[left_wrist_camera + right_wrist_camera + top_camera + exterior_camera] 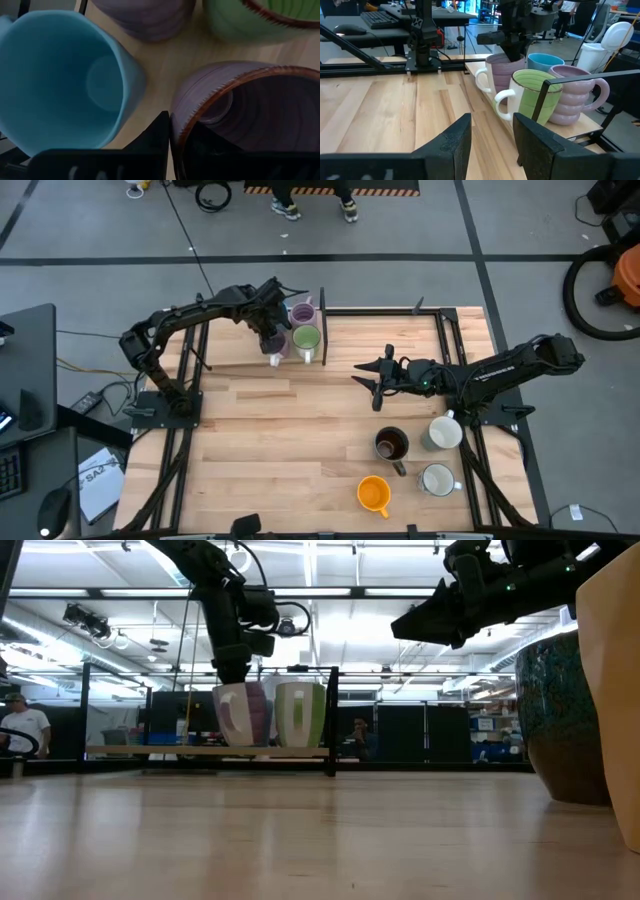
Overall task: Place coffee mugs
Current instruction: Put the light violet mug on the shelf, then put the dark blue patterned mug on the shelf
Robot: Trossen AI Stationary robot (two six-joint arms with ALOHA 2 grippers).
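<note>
I see the wooden desk (pixel 300 470) filling the high view, with both dark arms reaching over it. The left arm stretches to the far left part of the desk, where four mugs stand clustered on a raised shelf: the blue mug (pixel 545 61), the far lilac mug (pixel 302 312), the green mug (pixel 307 338) and the near lilac mug (pixel 277 343). The left gripper (pixel 271 337) sits directly over that near lilac mug; in my left wrist view one of its fingers (pixel 155 137) stands outside the mug's rim and the other inside, so the wall lies between them, with the fingers close together, though I cannot tell whether they press on the wall or stand just clear of it. In that view the blue mug is just beside the near lilac one, with the green mug and the far lilac mug beyond. The right arm hangs above the middle right of the desk, and the right gripper (pixel 373 383) has its fingers spread apart with nothing between them. On the near right of the desk, well apart from the shelf, stand the dark brown mug (pixel 391 444), two white mugs (pixel 443 432) (pixel 437 479) and the orange mug (pixel 374 494), which stands upright.
</note>
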